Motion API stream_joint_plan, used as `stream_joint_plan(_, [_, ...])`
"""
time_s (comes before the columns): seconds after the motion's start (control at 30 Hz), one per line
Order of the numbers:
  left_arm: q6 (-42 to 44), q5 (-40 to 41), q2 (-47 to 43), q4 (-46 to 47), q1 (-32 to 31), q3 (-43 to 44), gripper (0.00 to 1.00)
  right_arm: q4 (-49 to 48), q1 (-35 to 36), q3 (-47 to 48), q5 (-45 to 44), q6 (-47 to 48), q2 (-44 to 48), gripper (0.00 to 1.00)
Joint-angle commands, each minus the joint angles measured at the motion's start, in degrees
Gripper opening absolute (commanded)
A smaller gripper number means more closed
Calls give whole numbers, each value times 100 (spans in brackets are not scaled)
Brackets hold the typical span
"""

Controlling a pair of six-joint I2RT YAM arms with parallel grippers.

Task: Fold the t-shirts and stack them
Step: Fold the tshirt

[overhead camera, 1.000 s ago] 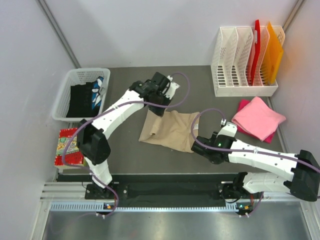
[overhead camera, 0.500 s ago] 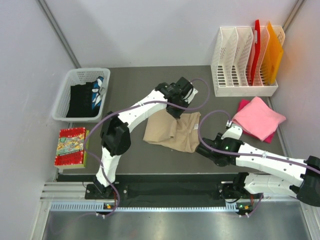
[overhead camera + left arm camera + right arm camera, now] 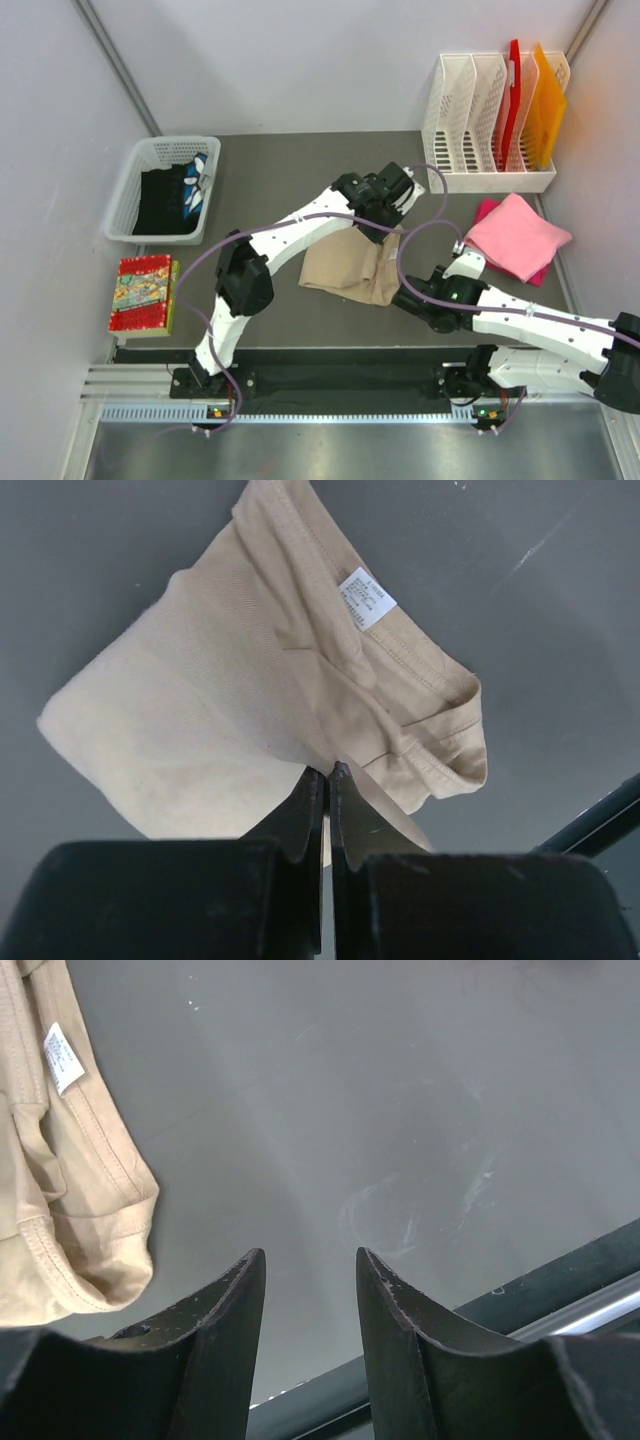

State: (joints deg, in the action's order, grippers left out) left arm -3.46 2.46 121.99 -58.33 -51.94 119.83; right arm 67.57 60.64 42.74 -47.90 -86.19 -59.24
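There are 3 t-shirts. The tan t-shirt (image 3: 345, 270) lies bunched in the middle of the dark table (image 3: 270, 170). The pink t-shirt (image 3: 515, 238) lies folded at the right, with a darker pink t-shirt showing under its edges. There are also 2 arms, 1 white mesh basket (image 3: 128, 195) holding dark cloth, 1 red-edged book (image 3: 143, 293), and 1 white file rack (image 3: 490, 182) with 1 red sheet (image 3: 512, 90) and 1 orange sheet (image 3: 548, 105) standing in it.

The basket sits at the table's left edge with the book in front of it. The rack fills the back right corner, and the pink t-shirt is near the right wall. Bare table runs from the basket across to the tan t-shirt and along the back behind it. Only a narrow strip separates the tan t-shirt from the near edge.

The left gripper (image 3: 327, 778) is closed tight, pinching a fold of the tan t-shirt at its right end, close to the collar. In the left wrist view the cloth spreads away from the fingertips, with the collar and its white label (image 3: 366, 598) to the upper right.

The right gripper (image 3: 310, 1260) has its jaws apart with nothing between them, over bare table. The tan collar hem lies just off its left finger (image 3: 225, 1310), not touching it. The pink t-shirt is well apart from both grippers.
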Motion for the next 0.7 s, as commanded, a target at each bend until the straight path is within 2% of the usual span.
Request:
stream_joint_plan(0.0, [-146,-61,394,58,-70,199,0,72,123,15,-141,-91,123,42])
stream_joint_plan(0.1, [-172,-220,736,32,-79,199,2,55,141,15,-141,-91,115,41])
stream_joint_plan(0.23, [-154,-667,1010,-30,-79,277,37,72,185,50,-149,-108,97,42])
stream_joint_plan(0.27, [-155,-729,1019,-47,-79,304,43,81,194,59,-150,-108,97,41])
stream_joint_plan(0.33, [-146,-887,888,-74,-70,356,47,98,220,68,-176,-135,106,41])
stream_joint_plan(0.37, [-137,-931,713,-74,-70,383,49,107,220,85,-176,-135,106,42])
stream_joint_plan(0.4, [-137,-940,599,-74,-62,383,59,107,237,85,-185,-135,106,41])
stream_joint_plan(0.43, [-137,-888,476,-74,-53,409,64,98,238,103,-185,-126,97,42])
stream_joint_plan(0.53, [-119,-1027,-244,-21,157,331,73,-15,264,181,-185,-38,45,42])
stream_joint_plan(0.63, [-128,-1212,-1219,215,649,77,93,-165,273,357,-194,190,-87,43])
stream_joint_plan(0.67, [-128,-1422,-1761,329,1033,-220,96,-331,273,410,-193,391,-166,43])
